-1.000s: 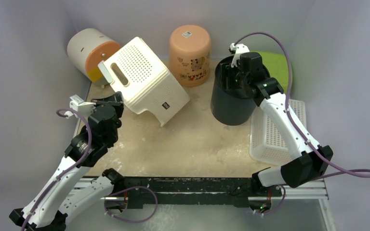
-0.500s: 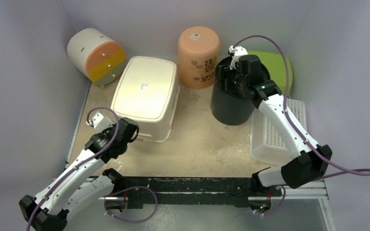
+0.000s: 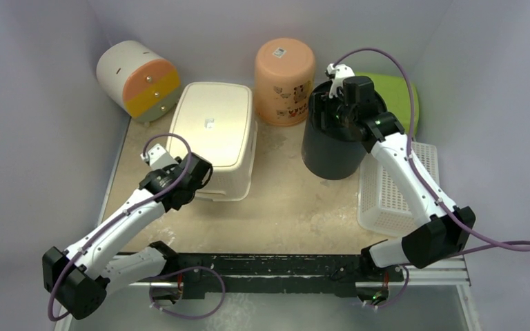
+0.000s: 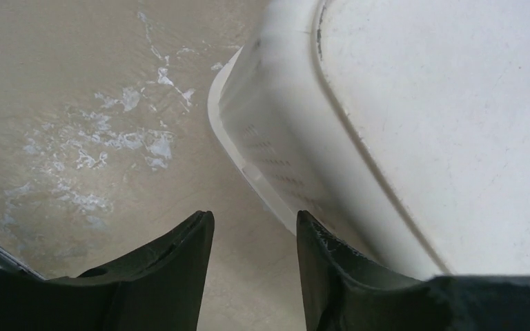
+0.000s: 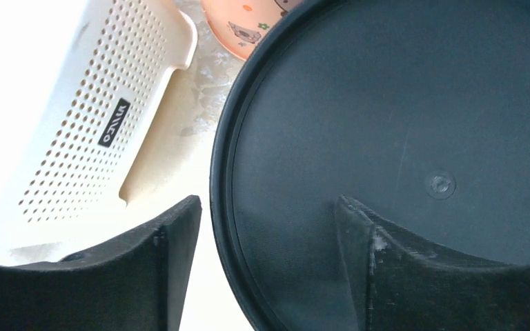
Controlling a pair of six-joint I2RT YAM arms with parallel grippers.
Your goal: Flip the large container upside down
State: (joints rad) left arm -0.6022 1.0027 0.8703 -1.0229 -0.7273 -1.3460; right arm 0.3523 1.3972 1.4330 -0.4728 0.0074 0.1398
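Sitting base-up toward the desk's far-left corner, large container point(image 3: 210, 131) looks flipped, so left gripper point(image 4: 253, 221) gapes empty; right gripper point(image 5: 266, 207) wide astride black bin point(image 3: 328, 155) rim.

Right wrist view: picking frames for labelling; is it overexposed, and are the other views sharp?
Right wrist: the white container blows out toward the upper left, perforations fading; the black bin stays dark but crisp. Left wrist: the container's wall looks soft, the jaws in shadow. Top external: even light, sharp, mild sheen on the container's upturned base.
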